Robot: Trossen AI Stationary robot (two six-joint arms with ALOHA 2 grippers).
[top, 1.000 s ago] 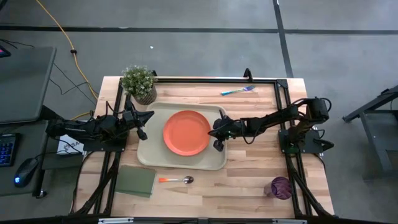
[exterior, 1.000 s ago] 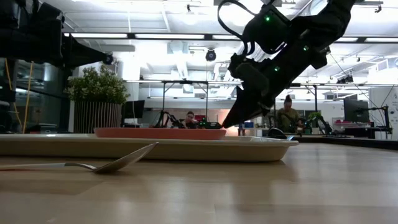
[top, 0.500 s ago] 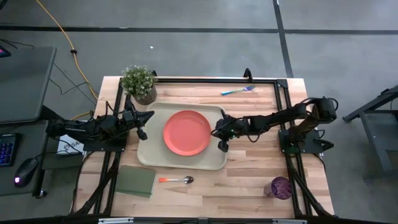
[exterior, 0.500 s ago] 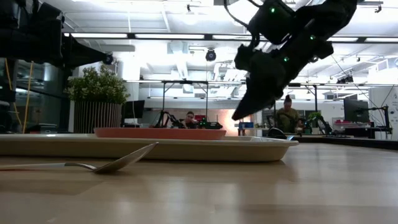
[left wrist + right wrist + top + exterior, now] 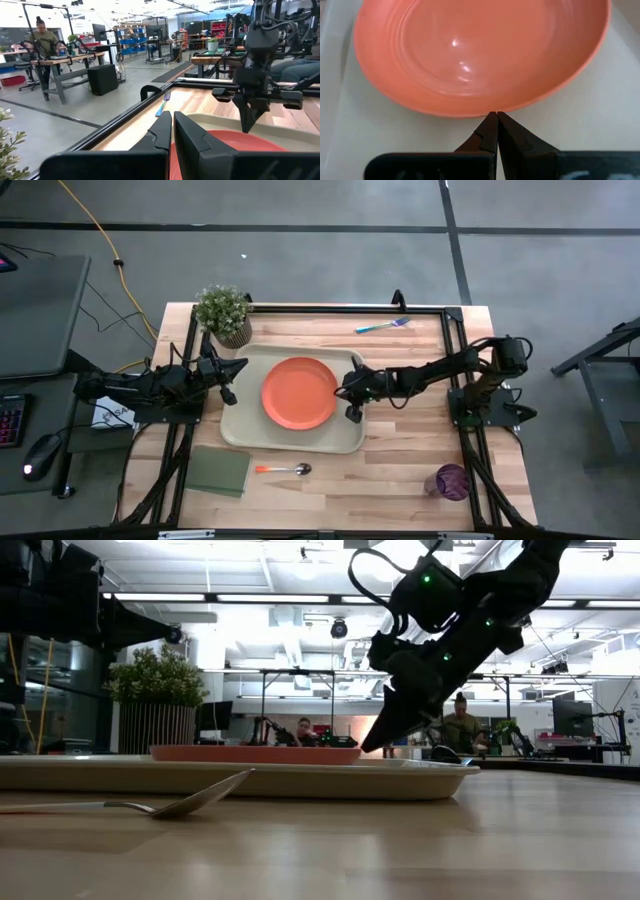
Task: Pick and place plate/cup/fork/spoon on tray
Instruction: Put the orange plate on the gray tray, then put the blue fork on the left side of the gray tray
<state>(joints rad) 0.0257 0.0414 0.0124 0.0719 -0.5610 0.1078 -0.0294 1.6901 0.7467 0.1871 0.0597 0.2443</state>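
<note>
Arms first: your right arm reaches in from the table's right side, stretched low across the wood, so that the right gripper (image 5: 347, 392) hangs over the tray's (image 5: 240, 435) right edge, pointing down and toward the plate (image 5: 298, 393). Its fingers are pressed together with nothing between them; the right wrist view shows the tips just short of the plate's rim, over bare tray. Your low view adds what the overhead cannot: that gripper (image 5: 372, 743) is low over the tray, tilted, tips at about the plate's level. Your left arm waits at the tray's left edge, left gripper (image 5: 232, 379) closed and empty, aimed across the plate. The plate sits in the tray's middle. The spoon (image 5: 283, 470) lies on the wood just in front of the tray, beside a green pad (image 5: 218, 471); the fork (image 5: 382, 326) lies near the far edge, and the cup (image 5: 452, 480) stands at the near right corner, well apart from the tray. A potted plant (image 5: 223, 311) stands at the tray's far left corner.
</note>
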